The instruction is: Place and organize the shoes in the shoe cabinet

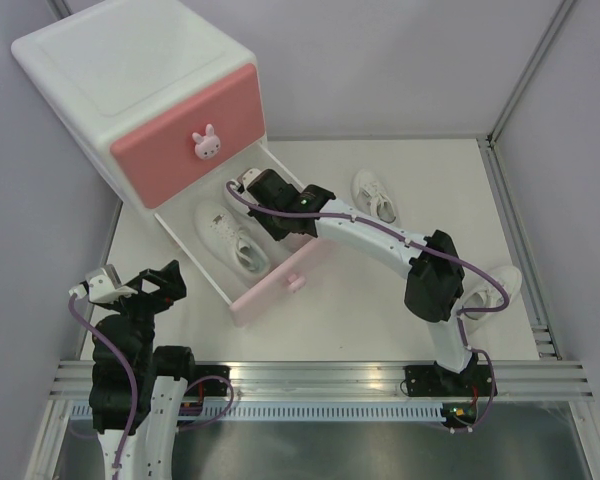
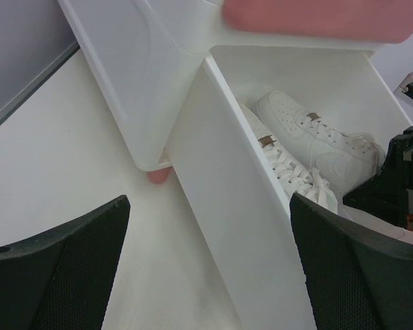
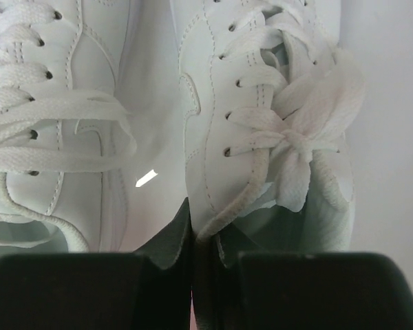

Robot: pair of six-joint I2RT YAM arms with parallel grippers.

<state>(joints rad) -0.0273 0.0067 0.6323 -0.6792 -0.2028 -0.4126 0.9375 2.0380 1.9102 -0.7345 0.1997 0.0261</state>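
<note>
- Shoe cabinet point(image 1: 130, 80) stands at the far left of the tabletop point(image 1: 380, 320). It looks light, so a tug from the arm reaching inside could slide or tilt it.
- Lower drawer point(image 1: 270, 292) is pulled well out. A careless lift could catch the upper front point(image 1: 185, 125) or a drawer wall.
- Gripped shoe point(image 3: 261, 103) lies close beside the neighbouring shoe point(image 3: 55, 124) in the drawer. Their loose laces could snag and drag both askew.
- One loose shoe point(image 1: 375, 195) lies near the drawer. The other loose shoe point(image 1: 500, 285) is partly behind the right arm, and a swing back might knock it away.
- Right claw point(image 3: 193, 237) is almost closed, seemingly pinching the gripped shoe's collar. Retreating without releasing would pull the shoe out.
- Left claw point(image 2: 208, 199) gapes wide and holds nothing, beside the drawer.
</note>
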